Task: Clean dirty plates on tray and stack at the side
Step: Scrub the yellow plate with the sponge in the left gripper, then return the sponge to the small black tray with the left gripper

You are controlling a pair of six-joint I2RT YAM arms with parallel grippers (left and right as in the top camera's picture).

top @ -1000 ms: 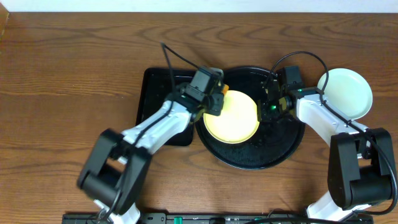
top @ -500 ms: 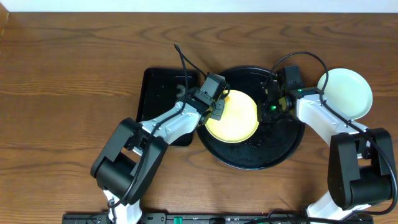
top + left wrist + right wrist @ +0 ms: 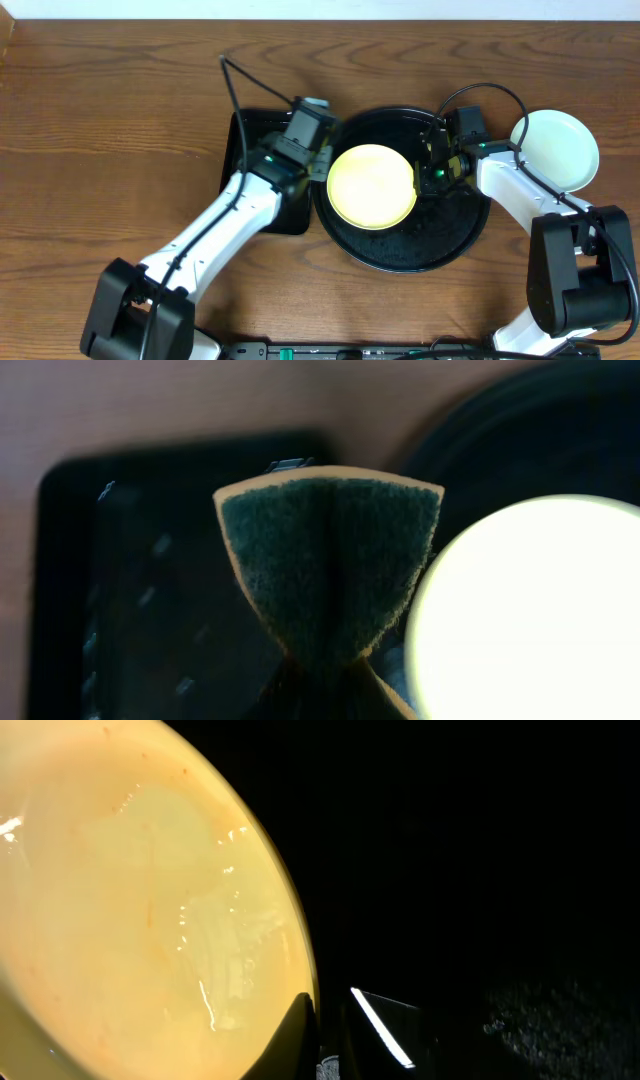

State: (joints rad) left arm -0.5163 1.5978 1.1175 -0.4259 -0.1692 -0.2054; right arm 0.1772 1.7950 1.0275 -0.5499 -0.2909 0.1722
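Overhead view: the pale yellow round plate [image 3: 372, 187] lies in the big round shiny black tray [image 3: 445, 245]. Our left claw [image 3: 320, 166] is just left of it, squeezed tight on a green scrubby sponge [image 3: 330, 560]. Our right claw [image 3: 431, 175] sits at the plate's right rim & seems pinched on it. So the plate is right of the sponge, v. near. We think the left arm lets go of the sponge next.

Left claw [image 3: 322, 163] just beside the yellow plate [image 3: 372, 188], on the plate's left rim side. My right claw [image 3: 432, 172] is at the opposite rim, so the plate lies between both claws, on the round black tray [image 3: 400, 262]. Rectangular tray [image 3: 245, 150] left of the left claw. Pale plate [image 3: 555, 148] well right of the right claw.
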